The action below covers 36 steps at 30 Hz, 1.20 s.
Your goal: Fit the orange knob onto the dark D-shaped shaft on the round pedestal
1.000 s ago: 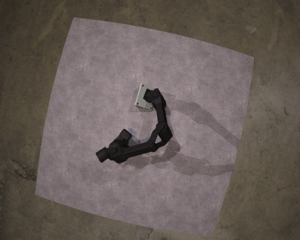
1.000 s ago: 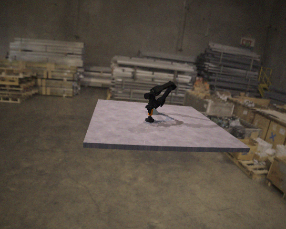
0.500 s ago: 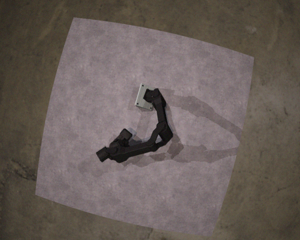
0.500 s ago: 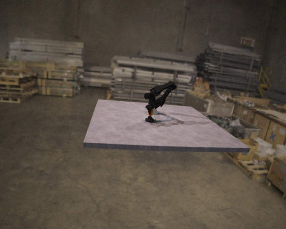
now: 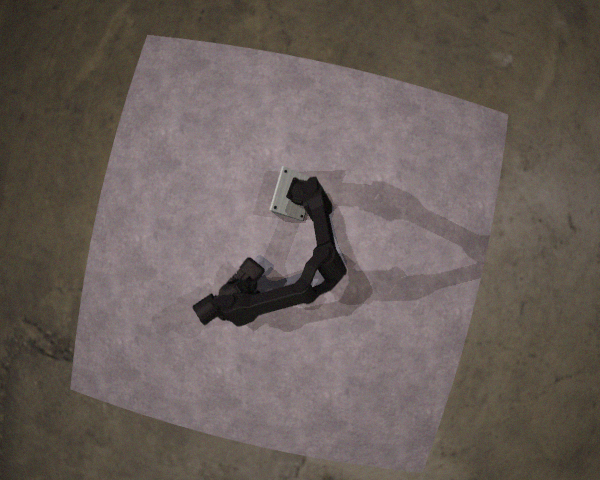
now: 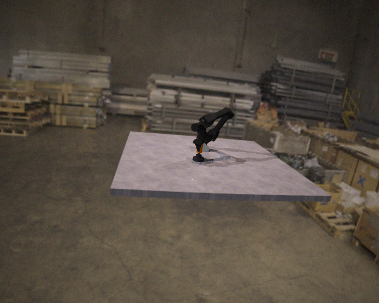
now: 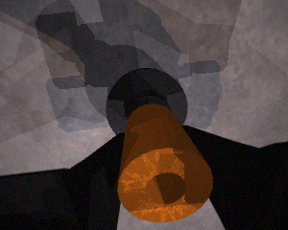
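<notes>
The orange knob [image 6: 199,149] [image 7: 154,134] is held roughly upright between the gripper's fingers. Its near end, with a D-shaped hole, faces the wrist camera. My gripper [image 6: 198,148] is shut on the knob. The dark round pedestal [image 6: 198,159] [image 7: 116,106] stands directly below the knob. In the exterior view a short dark gap shows between the knob's lower end and the pedestal's wide base. The shaft's flat side is hidden, and I cannot tell whether its tip is inside the knob. In the top view the arm covers the knob and pedestal.
The arm's pale base plate [image 5: 280,198] [image 6: 206,148] is bolted to the mottled table [image 5: 186,129] [image 6: 156,176]. The arm [image 5: 321,227] bends from it around to the pedestal. Shadows of the arm lie over the table and pedestal.
</notes>
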### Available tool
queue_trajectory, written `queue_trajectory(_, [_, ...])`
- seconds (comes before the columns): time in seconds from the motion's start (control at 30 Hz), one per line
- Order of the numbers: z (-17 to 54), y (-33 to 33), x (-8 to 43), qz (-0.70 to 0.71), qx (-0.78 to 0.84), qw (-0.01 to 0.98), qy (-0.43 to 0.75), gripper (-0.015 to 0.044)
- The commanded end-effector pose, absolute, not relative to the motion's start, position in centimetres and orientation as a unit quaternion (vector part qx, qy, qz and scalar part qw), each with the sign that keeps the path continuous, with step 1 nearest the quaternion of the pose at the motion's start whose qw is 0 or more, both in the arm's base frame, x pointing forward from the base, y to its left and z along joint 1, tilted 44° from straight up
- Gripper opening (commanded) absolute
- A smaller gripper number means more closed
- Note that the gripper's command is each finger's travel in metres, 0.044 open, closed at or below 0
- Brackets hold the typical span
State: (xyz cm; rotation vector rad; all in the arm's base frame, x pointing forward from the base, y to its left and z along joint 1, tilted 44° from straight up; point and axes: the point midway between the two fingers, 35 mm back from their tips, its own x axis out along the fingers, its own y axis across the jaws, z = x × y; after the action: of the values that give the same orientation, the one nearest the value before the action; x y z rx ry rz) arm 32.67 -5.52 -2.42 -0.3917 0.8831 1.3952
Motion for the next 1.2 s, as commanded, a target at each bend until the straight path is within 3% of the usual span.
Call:
queue_trajectory(0.0, [-2.42, -5.51, 32.68, 0.616, -0.172, 0.663, 0.390, 0.0000])
queue_trajectory(0.5, [-2.17, -5.92, 32.69, 0.653, -0.240, 0.641, 0.324, 0.0000])
queue_trajectory(1.17, [-2.31, -5.54, 32.57, 0.653, -0.240, 0.641, 0.323, 0.0000])
